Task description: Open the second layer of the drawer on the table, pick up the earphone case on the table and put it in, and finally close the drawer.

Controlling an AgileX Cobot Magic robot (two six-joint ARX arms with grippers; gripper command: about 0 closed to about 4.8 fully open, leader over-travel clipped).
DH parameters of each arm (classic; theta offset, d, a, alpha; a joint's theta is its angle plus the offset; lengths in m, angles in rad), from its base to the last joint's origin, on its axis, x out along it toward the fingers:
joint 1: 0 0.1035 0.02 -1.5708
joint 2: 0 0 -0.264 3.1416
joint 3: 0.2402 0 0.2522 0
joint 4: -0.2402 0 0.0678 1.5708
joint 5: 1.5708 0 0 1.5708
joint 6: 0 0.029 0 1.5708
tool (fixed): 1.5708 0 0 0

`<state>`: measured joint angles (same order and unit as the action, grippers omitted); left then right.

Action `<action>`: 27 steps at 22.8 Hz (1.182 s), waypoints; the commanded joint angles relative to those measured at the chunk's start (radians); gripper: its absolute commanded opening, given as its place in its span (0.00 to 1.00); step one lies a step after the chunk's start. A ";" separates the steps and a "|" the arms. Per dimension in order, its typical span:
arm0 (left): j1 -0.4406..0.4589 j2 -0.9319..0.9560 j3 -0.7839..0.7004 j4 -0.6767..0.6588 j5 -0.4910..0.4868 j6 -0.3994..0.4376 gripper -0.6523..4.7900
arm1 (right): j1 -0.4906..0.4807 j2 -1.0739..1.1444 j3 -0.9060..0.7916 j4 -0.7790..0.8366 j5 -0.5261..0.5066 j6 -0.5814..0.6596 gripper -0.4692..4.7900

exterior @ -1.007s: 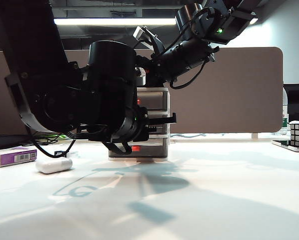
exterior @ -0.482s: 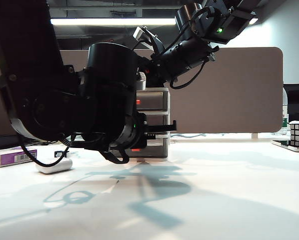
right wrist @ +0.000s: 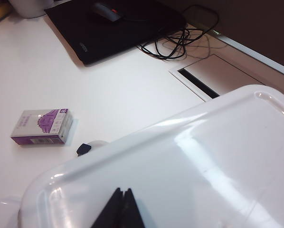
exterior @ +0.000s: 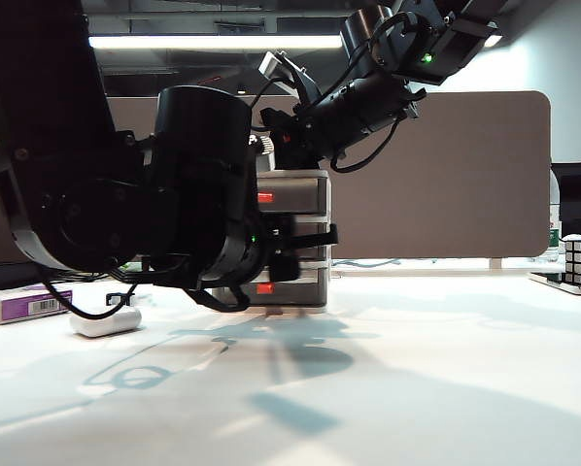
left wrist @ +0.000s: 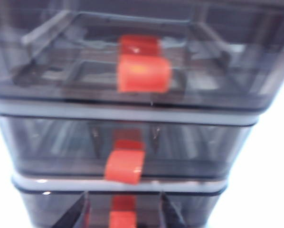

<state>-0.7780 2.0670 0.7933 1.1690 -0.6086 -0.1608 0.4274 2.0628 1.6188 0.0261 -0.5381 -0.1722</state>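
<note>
An office desk under a strip light, a grey partition behind it, and the wide white table (exterior: 417, 369) takes up most of what I can see. The left gripper (left wrist: 123, 213) sits low at the front of the drawer (exterior: 295, 238), its two dark fingers (left wrist: 78, 213) parted, one on each side of the bottom red tab, holding nothing. Just above them the second layer (left wrist: 123, 142) shows its smoky front and its own red tab, and the top drawer's tab is above that; the wrist picture is blurred. From across the room the left arm's big black body hides much of the unit. The right gripper (right wrist: 118, 209) rests over the unit's glossy white top, its dark fingertips pressed together with no gap. Out beyond the left arm, the earphone case (exterior: 106, 320) lies on the table to the left of the unit, well apart from both grippers. A white-and-purple box (right wrist: 42, 127) lies just beyond it, with a small black clip (right wrist: 83, 148) between them. Farther back there is a black mat (right wrist: 118, 23) with a mouse and loose cables.
</note>
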 commanded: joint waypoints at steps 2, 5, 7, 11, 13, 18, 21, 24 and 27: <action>0.009 -0.003 0.002 0.038 0.027 -0.003 0.42 | -0.002 0.004 -0.002 -0.039 0.012 0.006 0.08; 0.010 -0.003 0.002 0.064 0.029 0.039 0.43 | -0.002 0.004 -0.002 -0.039 0.012 0.006 0.08; 0.010 -0.003 0.002 0.072 0.029 0.045 0.43 | -0.002 0.004 -0.002 -0.039 0.012 0.006 0.08; 0.010 -0.003 0.002 0.079 0.029 0.045 0.42 | -0.002 0.004 -0.002 -0.042 0.012 0.006 0.08; 0.017 -0.002 0.002 0.091 0.030 0.045 0.42 | -0.002 0.004 -0.002 -0.043 0.012 0.006 0.08; 0.027 0.005 0.002 0.113 0.031 0.045 0.42 | -0.002 0.004 -0.002 -0.045 0.012 0.006 0.08; 0.027 0.010 0.002 0.112 0.030 0.045 0.41 | -0.002 0.004 -0.002 -0.045 0.012 0.006 0.08; 0.027 0.011 0.002 0.112 0.037 0.045 0.41 | -0.002 0.004 -0.002 -0.045 0.012 0.006 0.08; 0.028 0.012 0.002 0.112 0.073 0.045 0.40 | -0.002 0.004 -0.002 -0.045 0.012 0.006 0.08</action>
<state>-0.7502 2.0808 0.7937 1.2678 -0.5583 -0.1230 0.4274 2.0628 1.6196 0.0238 -0.5350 -0.1722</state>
